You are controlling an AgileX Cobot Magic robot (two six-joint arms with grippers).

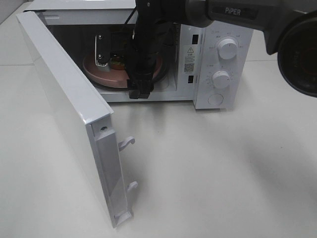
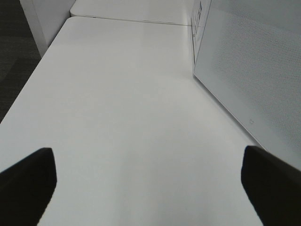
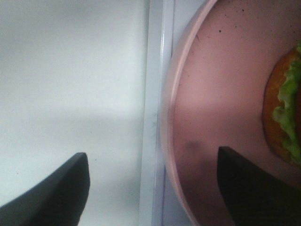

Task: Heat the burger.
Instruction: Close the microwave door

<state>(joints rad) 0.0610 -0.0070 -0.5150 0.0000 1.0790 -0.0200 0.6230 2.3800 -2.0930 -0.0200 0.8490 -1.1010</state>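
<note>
Over on the left, the left gripper is parked over the plain white table, fingers spread wide with nothing between them, just beside the outer face of the white microwave door. My guess is it's waiting there so it can push that door shut once the other arm is clear. The door is swung all the way out to the left with its latch hooks showing, which leaves the cavity open.

Moving across: inside the white countertop microwave sits a round pink plate, and on it the burger, orange bun with a green lettuce edge. So the burger's already in the oven. The black right arm reaches in over the plate. Its wrist view shows the right gripper with fingers well apart and the plate's rim lying between them. I can't tell if a finger touches the plate, but it isn't clamped on anything. Looks to me like the set-down is done and backing out is next.

Far right on the panel, the upper white round knob and the lower white knob will need a twist once the door's closed.
</note>
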